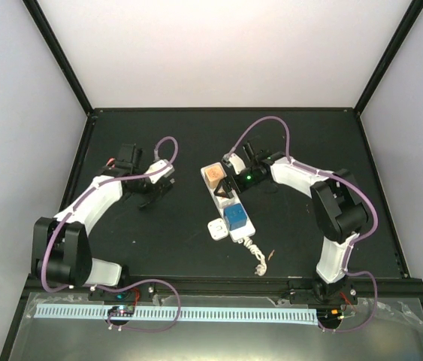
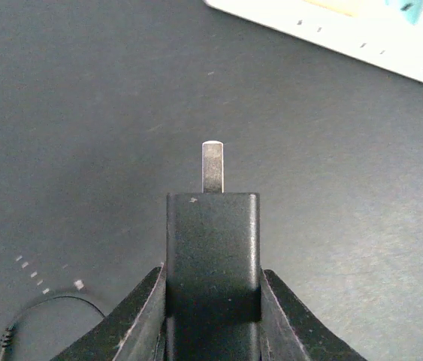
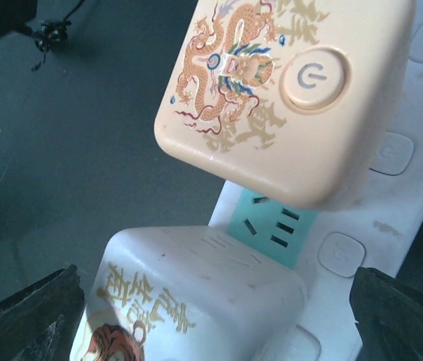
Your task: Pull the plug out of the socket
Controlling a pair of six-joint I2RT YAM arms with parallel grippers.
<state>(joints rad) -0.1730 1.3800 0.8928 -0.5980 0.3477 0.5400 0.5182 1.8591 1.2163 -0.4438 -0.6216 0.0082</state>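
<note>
Top external, black table (image 1: 158, 241) (matte), white walls (image 1: 219, 53), left tool (image 1: 157, 188) gripping plug (image 2: 213, 241).

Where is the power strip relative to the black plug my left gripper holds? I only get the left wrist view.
Observer: Top view: the socket lies to the right of the left gripper, apart from the black plug, with a gap between them.
Operator: What is the right gripper doing?
Observer: The right gripper hangs open over the socket, straddling a white adapter.
Operator: Anything else plugged in?
Observer: A cream dragon-print adapter sits next to it, a green outlet face showing between them.
</note>
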